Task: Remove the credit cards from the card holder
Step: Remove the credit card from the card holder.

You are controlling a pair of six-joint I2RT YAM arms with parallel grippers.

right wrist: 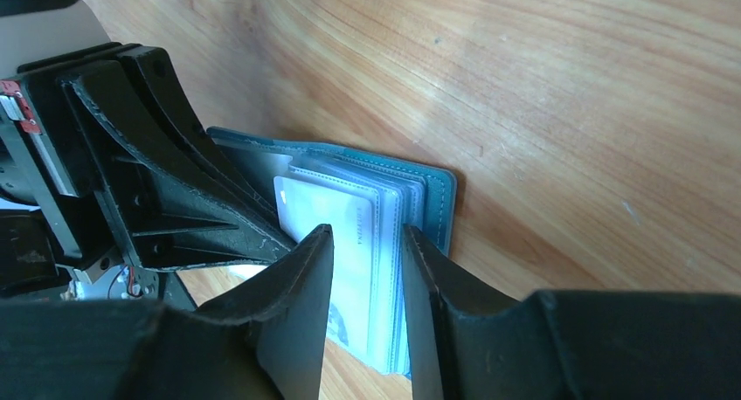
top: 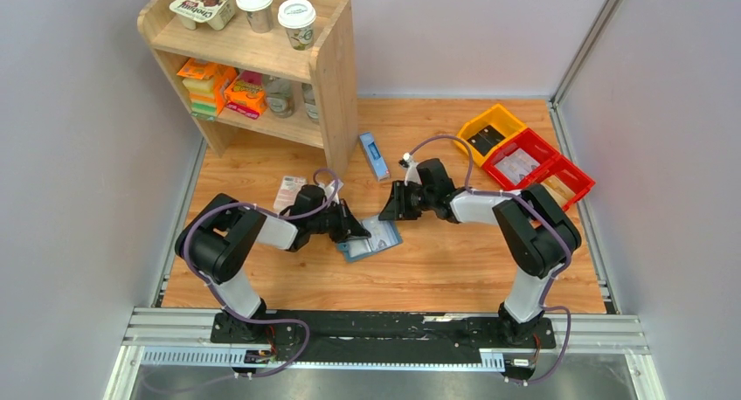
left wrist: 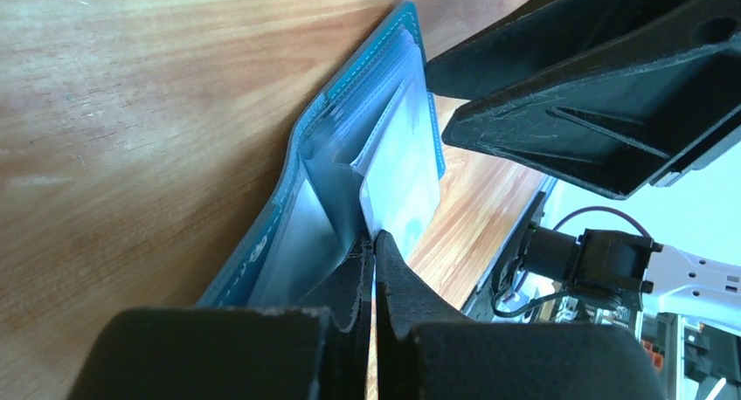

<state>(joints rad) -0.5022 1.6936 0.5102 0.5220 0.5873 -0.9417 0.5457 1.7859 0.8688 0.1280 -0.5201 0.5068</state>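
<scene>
The teal card holder [top: 376, 241] lies open on the wooden table between both grippers. In the left wrist view the card holder [left wrist: 345, 129] shows pale inner sleeves, with a whitish card [left wrist: 406, 168] in one. My left gripper [left wrist: 374, 241] is shut on the edge of a clear inner sleeve, and it also shows in the top view [top: 356, 231]. My right gripper [top: 391, 210] comes from the other side. It is open in its own view [right wrist: 367, 236], with its jaws straddling the stack of sleeves and a pale card [right wrist: 301, 203] of the holder [right wrist: 432, 190].
A wooden shelf unit [top: 328, 77] stands at the back left. A narrow blue-and-white box [top: 376, 155] lies behind the grippers. A pink-and-white pack [top: 288, 190] lies by the left arm. Yellow [top: 492, 131] and red [top: 533, 162] bins stand at the right.
</scene>
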